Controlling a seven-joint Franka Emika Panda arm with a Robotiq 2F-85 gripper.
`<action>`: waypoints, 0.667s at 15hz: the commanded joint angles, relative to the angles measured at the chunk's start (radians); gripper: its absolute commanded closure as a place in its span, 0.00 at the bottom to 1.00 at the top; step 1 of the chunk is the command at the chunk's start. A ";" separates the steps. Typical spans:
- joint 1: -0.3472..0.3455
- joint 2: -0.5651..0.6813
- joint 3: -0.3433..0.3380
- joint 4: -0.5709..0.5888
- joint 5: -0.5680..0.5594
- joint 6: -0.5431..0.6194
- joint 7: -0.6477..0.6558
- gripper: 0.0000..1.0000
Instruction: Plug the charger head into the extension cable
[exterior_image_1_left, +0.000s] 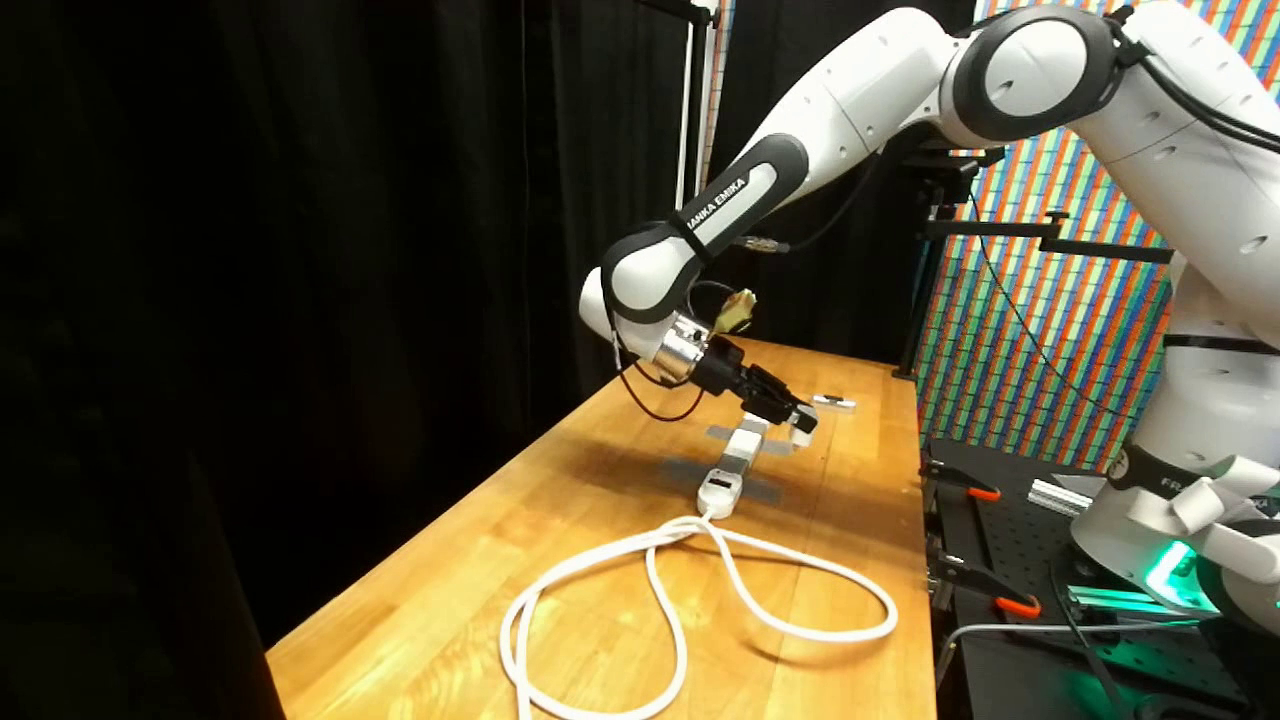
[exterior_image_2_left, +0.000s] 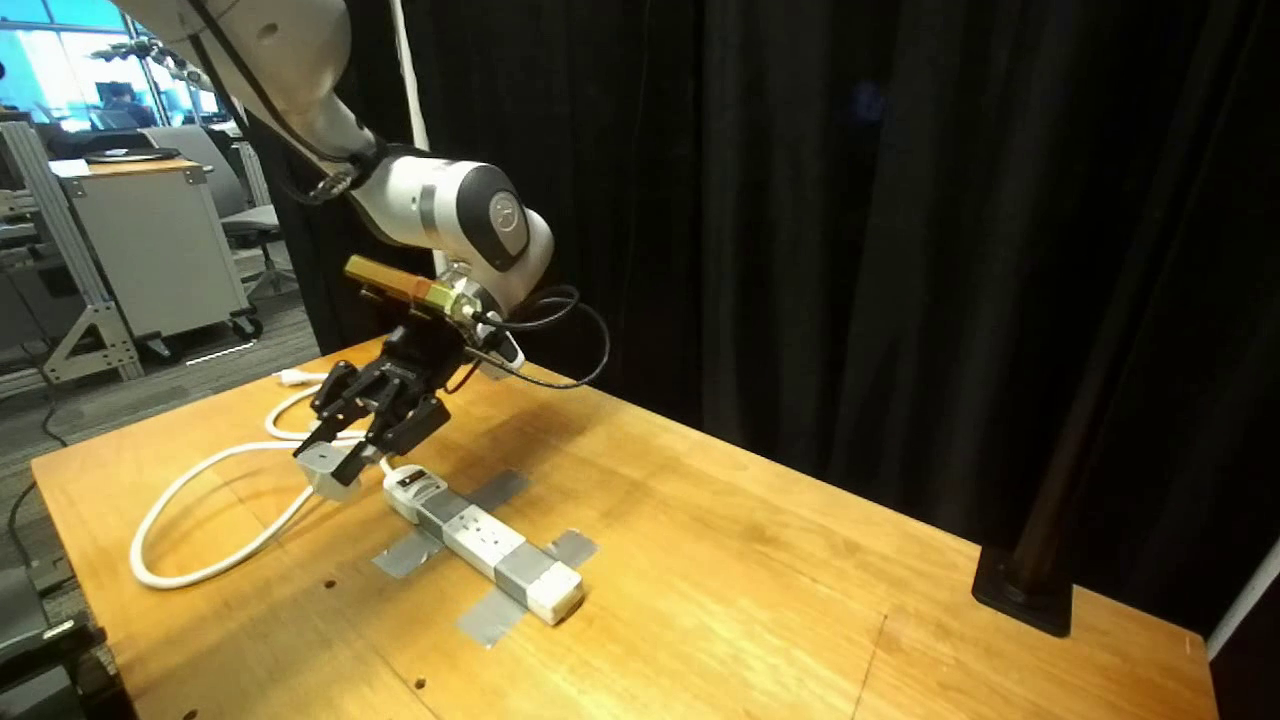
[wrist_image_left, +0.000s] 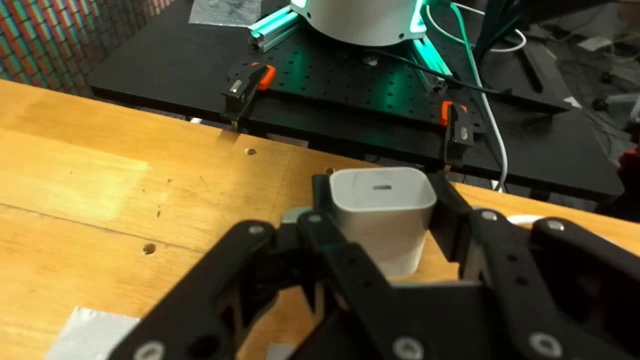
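Note:
The charger head is a white rounded block with a small slot in its upper face. It shows in both exterior views (exterior_image_1_left: 801, 437) (exterior_image_2_left: 325, 470) and in the wrist view (wrist_image_left: 382, 220). My gripper (exterior_image_2_left: 333, 458) is shut on its two sides and holds it, somewhat tilted, in the air above the table. Its prongs are hidden underneath. The extension cable's white socket strip (exterior_image_2_left: 482, 535) is taped to the table with grey tape, sockets up, and also shows in an exterior view (exterior_image_1_left: 720, 492). The charger head is apart from it. The strip is out of the wrist view.
The strip's white cord (exterior_image_1_left: 665, 600) lies in loose loops on the wooden table (exterior_image_1_left: 460, 600). A small silver object (exterior_image_1_left: 833, 403) lies towards the table's far end. A black stand (exterior_image_2_left: 1022, 595) stands at a table corner. Clamps (wrist_image_left: 246, 90) grip the edge near the robot base.

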 joint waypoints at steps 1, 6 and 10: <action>0.030 -0.079 0.043 -0.097 -0.111 0.001 -0.118 0.77; 0.064 -0.101 0.105 -0.165 -0.280 0.026 -0.253 0.77; 0.088 -0.116 0.150 -0.217 -0.416 0.063 -0.345 0.77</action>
